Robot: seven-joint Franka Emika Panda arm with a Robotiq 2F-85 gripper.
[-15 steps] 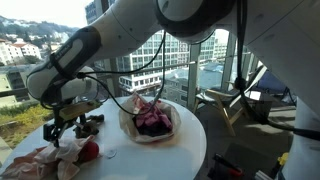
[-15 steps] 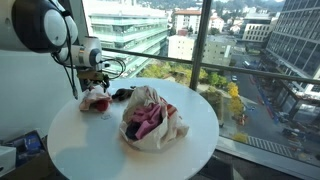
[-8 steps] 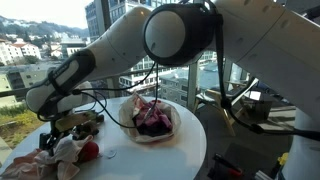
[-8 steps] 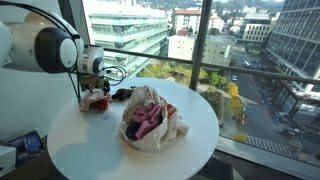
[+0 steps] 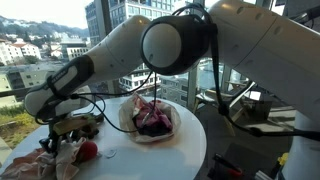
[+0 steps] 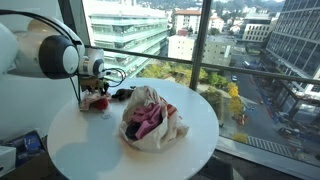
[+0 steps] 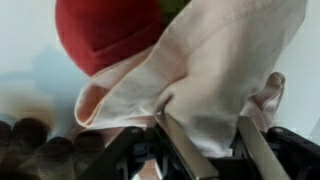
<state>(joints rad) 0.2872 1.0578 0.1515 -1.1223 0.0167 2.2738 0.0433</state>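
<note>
We are straddling the pale cloth (image 7: pixel 225 60) with the claw (image 7: pixel 206 128), unable to tell if it is pinching; a loose fold could be slipping free.

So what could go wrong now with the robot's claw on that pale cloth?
The gripper has the pale cloth bunched between its fingers, and that cloth lies against the red thing. Lifting might drag or roll the red thing along. The pile also sits near the edge of the table, so something could get nudged off. A thin fold may slip out, too.
</note>
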